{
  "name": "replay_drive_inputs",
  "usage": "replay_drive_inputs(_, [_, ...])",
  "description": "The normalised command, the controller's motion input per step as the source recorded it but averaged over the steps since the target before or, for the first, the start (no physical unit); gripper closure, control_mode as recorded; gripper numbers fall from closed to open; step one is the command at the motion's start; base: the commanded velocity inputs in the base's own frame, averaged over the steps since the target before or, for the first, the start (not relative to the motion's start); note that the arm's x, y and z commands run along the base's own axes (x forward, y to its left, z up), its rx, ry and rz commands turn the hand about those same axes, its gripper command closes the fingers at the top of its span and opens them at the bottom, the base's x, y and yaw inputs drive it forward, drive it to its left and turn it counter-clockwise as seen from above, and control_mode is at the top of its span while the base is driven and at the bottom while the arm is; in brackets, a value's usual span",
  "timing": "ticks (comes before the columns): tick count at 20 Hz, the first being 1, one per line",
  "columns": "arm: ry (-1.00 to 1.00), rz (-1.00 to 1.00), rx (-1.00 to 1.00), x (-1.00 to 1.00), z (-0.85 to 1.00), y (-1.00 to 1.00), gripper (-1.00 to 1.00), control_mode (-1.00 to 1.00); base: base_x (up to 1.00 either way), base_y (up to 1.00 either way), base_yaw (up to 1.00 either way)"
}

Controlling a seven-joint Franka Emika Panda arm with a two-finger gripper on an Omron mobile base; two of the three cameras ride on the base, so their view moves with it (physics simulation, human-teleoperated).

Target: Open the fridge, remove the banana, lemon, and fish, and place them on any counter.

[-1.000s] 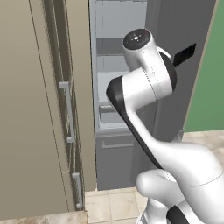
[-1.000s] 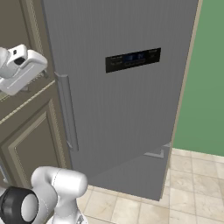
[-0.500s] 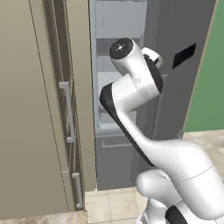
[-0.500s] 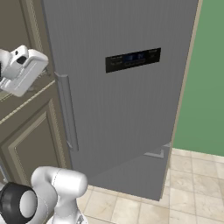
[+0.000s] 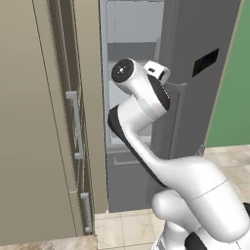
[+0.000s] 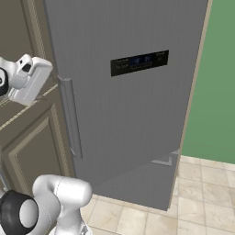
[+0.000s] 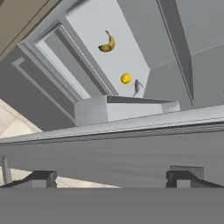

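Note:
The fridge (image 5: 195, 97) stands open, its grey door (image 6: 128, 101) swung out to the right. In the hand view a curved yellow banana (image 7: 107, 43), a round lemon (image 7: 126, 78) and a small silver-grey fish (image 7: 137, 86) lie apart on a pale shelf (image 7: 94, 22) deep inside. The lemon and fish are close together. My gripper (image 7: 113, 179) is open with nothing between its fingertips (image 7: 41, 178), well short of the three items. My hand (image 5: 157, 73) hangs at the opening beside the door's inner edge. A corner of the counter (image 5: 46, 242) shows at the lower left.
Tall beige cabinets (image 5: 44, 122) with bar handles flank the fridge on the left. The door's vertical handle (image 6: 69, 117) is near my hand (image 6: 27, 80). A door bin (image 7: 122, 109) and the door's edge cross the hand view below the shelf. Tiled floor (image 6: 202, 197) lies right.
My arm has swung left and lower across the fridge opening, bringing the hand closer to the interior. The door and the items have not moved.

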Motion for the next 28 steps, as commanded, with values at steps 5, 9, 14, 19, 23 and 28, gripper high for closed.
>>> replay_drive_inputs(5, [-0.02,0.07,-0.1,0.14,-0.2,0.06,-1.0,-1.0,0.0,0.0,0.0])
replay_drive_inputs(9, [-0.06,0.07,-0.13,0.0,-0.15,0.22,-1.0,-1.0,0.0,0.0,0.0])
replay_drive_inputs(14, [-0.03,0.06,-0.11,0.08,-0.11,0.09,-1.0,-1.0,0.0,0.0,0.0])
replay_drive_inputs(19, [0.0,0.03,-0.06,0.45,-0.09,0.0,-1.0,-1.0,0.0,0.0,0.0])
replay_drive_inputs(23, [0.0,0.02,-0.08,0.44,-0.14,0.0,-1.0,-1.0,0.0,0.0,0.0])
replay_drive_inputs(28, [0.0,0.01,-0.09,0.35,-0.13,0.01,-1.0,-1.0,0.0,0.0,0.0])
